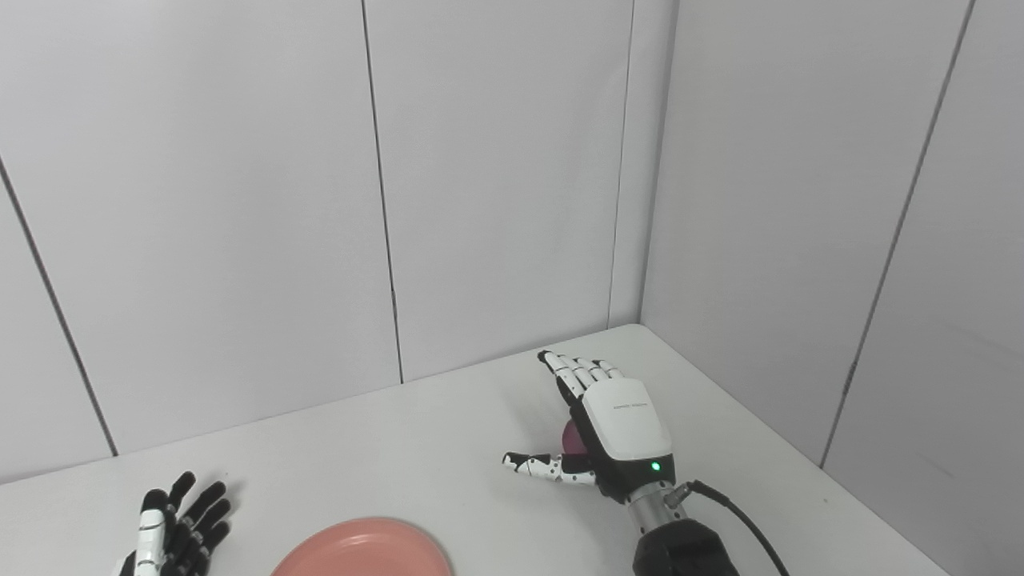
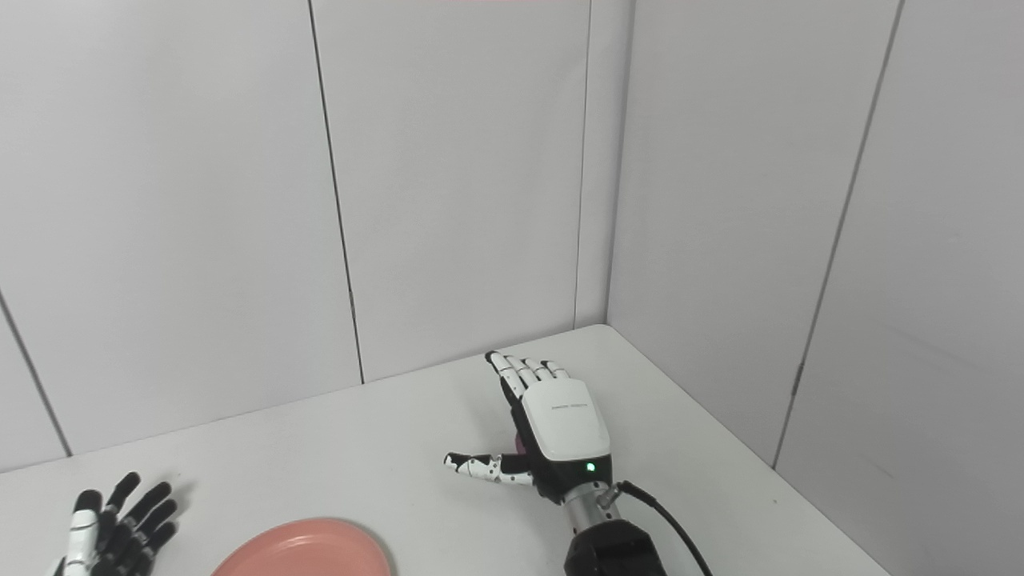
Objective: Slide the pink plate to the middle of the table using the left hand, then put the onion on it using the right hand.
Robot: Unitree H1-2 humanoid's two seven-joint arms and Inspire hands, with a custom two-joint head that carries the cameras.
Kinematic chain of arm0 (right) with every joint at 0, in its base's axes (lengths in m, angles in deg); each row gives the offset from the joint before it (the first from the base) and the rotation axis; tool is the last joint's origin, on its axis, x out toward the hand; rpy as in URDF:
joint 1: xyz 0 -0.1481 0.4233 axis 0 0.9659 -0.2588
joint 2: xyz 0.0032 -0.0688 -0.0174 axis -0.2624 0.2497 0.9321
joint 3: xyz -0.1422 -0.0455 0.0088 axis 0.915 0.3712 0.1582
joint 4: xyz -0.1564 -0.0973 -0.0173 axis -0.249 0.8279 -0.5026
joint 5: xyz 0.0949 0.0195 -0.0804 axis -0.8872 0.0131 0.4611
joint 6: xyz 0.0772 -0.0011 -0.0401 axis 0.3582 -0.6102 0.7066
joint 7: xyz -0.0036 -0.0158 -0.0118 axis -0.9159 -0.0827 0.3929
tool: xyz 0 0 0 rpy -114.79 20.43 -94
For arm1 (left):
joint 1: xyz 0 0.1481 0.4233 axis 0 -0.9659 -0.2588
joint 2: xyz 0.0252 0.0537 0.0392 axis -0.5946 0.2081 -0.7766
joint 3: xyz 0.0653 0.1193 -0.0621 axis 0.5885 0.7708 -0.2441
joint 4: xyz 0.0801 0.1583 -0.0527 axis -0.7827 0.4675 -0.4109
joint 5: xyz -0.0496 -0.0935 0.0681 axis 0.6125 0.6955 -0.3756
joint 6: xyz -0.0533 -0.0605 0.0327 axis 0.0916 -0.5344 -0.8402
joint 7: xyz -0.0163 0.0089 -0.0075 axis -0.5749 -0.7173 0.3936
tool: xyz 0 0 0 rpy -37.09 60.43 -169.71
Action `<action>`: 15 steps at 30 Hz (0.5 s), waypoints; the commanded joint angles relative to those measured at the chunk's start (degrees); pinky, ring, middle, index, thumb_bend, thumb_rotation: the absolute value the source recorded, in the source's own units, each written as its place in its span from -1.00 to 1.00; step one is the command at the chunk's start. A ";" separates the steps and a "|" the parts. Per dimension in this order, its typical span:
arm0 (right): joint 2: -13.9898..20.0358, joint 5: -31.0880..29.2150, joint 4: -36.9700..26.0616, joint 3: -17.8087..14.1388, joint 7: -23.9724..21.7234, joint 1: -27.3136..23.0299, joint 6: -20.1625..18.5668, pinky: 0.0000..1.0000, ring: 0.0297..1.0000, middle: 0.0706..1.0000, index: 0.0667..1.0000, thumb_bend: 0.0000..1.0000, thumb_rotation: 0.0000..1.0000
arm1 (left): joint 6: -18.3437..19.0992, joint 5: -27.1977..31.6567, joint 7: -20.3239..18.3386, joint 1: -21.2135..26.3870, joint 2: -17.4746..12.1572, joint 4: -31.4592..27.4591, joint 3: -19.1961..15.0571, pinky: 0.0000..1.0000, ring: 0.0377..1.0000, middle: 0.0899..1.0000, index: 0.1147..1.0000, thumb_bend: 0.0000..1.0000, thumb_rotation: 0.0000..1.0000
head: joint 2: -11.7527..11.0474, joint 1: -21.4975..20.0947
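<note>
The pink plate [image 1: 364, 550] lies flat on the white table [image 1: 416, 448] at the bottom edge of the view, partly cut off. My right hand [image 1: 604, 428] hovers over the onion [image 1: 572, 436], a purplish-pink bit of which shows under the palm; fingers are stretched out and the thumb points left, not closed around it. My left hand [image 1: 172, 528] rests open at the bottom left, fingers spread, a short way left of the plate and not touching it.
White panel walls enclose the table at the back and on the right, meeting in a corner [image 1: 636, 324]. A black cable [image 1: 744, 520] runs from my right wrist. The table's right edge slants down toward the bottom right.
</note>
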 commanded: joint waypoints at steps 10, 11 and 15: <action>2.06 0.23 7.32 -0.18 1.71 -5.38 0.40 0.59 0.59 0.63 0.70 0.62 0.53 | 6.61 -0.13 0.90 -2.45 -0.81 -3.63 0.32 0.79 0.78 0.68 0.85 0.12 1.00 | 3.12 -0.07; 2.22 0.10 8.13 -0.14 1.46 -5.64 0.26 0.58 0.58 0.63 0.70 0.62 0.52 | 6.50 -0.18 0.79 -2.46 -0.92 -3.67 0.39 0.79 0.78 0.68 0.85 0.13 1.00 | 3.54 -0.08; 2.55 -0.57 10.59 -0.01 1.19 -6.21 0.32 0.54 0.57 0.61 0.67 0.63 0.51 | 5.86 -0.08 0.19 -2.42 -1.41 -3.16 0.56 0.79 0.77 0.67 0.85 0.20 1.00 | 3.94 -0.20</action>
